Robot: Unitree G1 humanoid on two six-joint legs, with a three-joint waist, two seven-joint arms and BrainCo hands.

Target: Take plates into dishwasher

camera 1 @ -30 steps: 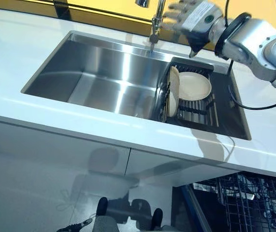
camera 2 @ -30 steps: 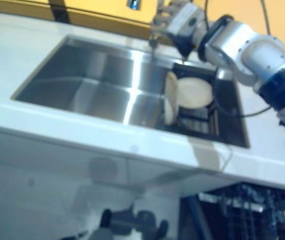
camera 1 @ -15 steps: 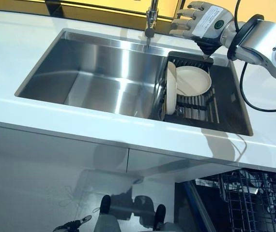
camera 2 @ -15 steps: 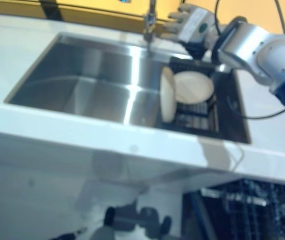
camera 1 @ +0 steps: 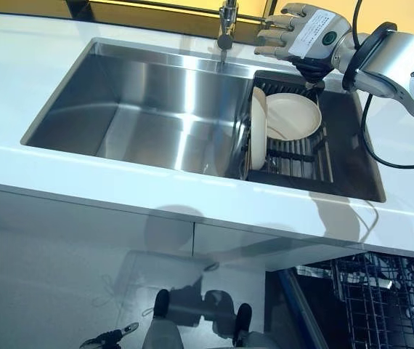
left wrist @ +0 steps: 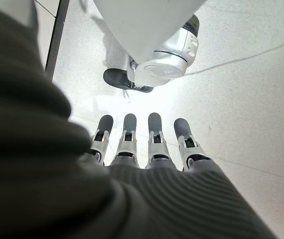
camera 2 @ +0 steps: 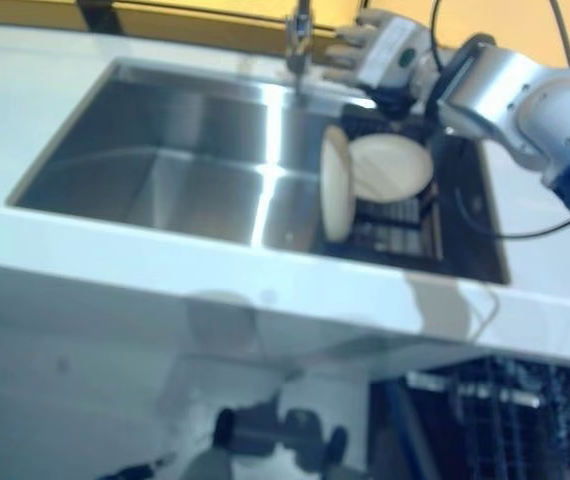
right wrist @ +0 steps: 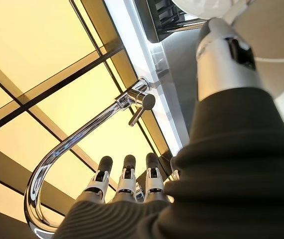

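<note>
At the right end of the steel sink [camera 1: 156, 109], in the dark wire dish rack [camera 1: 294, 156]: two cream plates, round, smooth, glazed-looking.

Item 1, upright plate [camera 1: 258, 129]: stands on edge at the rack's side nearest the open basin, its face turned toward the other plate, its rim running from the sink's back wall toward me.

Item 2, leaning plate [camera 1: 293, 116]: tilted back against the rack wires, shallow well and raised rim showing, just beside item 1; I cannot tell whether they touch.

Item 3, my right hand [camera 1: 301, 33]: above the rack's back edge, beside the chrome faucet [camera 1: 227, 25], fingers straight and spread, holding nothing. Both plates lie below and slightly nearer me than the palm; my thumb [right wrist: 224, 55] shows against a pale plate surface in the wrist view. This is plainly the nearer hand.

Item 4, my left hand [left wrist: 147, 144]: hanging over the pale floor, fingers relaxed and straight, empty, well away from the sink.

Item 5, dishwasher rack [camera 1: 381, 298]: grey wire basket, pulled out below the white counter [camera 1: 83, 182], down and to the right of the plates.

Judgement: reach downward, pinch a rim.
</note>
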